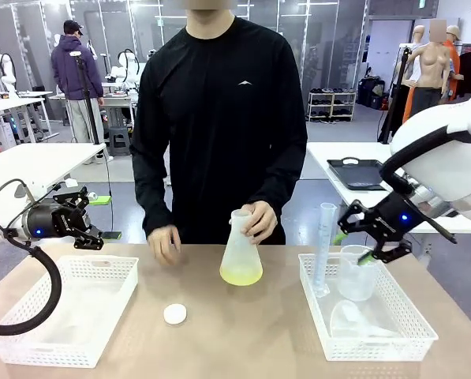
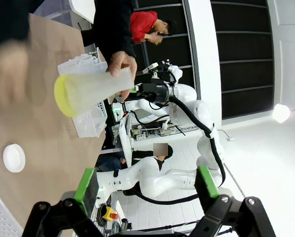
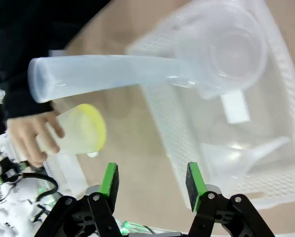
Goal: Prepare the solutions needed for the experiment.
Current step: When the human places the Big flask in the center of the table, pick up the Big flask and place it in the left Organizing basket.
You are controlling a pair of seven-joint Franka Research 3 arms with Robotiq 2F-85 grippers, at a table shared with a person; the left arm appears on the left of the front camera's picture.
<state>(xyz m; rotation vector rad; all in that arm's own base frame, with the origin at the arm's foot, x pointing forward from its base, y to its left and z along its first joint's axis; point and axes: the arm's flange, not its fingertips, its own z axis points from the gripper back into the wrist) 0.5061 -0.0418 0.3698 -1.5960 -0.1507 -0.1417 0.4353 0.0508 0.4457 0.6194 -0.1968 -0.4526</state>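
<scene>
Baskets: two white mesh baskets sit at the left and right sides of the table (image 1: 243, 343), the left basket (image 1: 69, 351) under the left arm and the right basket (image 1: 377, 347) under the right arm.
Stopper: a small white round disc (image 1: 175, 314) lies flat on the bare tabletop between the baskets, nearer the left one and apart from everything else.
Flask: a translucent conical flask (image 1: 240, 245) stands mid-table beyond the stopper, leaning slightly; whether its base fully rests on the table I cannot tell.
Solutions: the pale yellow-green liquid (image 1: 241, 275) forms a shallow layer at the bottom of the flask (seen as a bright yellow disc through the base from both wrists).
Person: one hand (image 1: 259, 221) wraps the flask's neck; the other hand (image 1: 166, 243) is low over the table beside it, blurred.
Right basket contents: a tall graduated cylinder (image 1: 326, 245) stands upright at the basket's far left corner, a clear beaker (image 1: 355, 272) just beside it, and a clear funnel (image 1: 353, 320) lies on its side nearer the camera.
Left gripper: the left gripper (image 1: 93, 234) hangs above the far edge of the left basket, pointing toward the middle of the table; its jaws are spread wide with nothing between them.
Right gripper: the right gripper (image 1: 356, 245) hovers just over the beaker, its green pads (image 3: 109, 180) parted and gripping nothing, touching neither beaker nor cylinder.
</scene>
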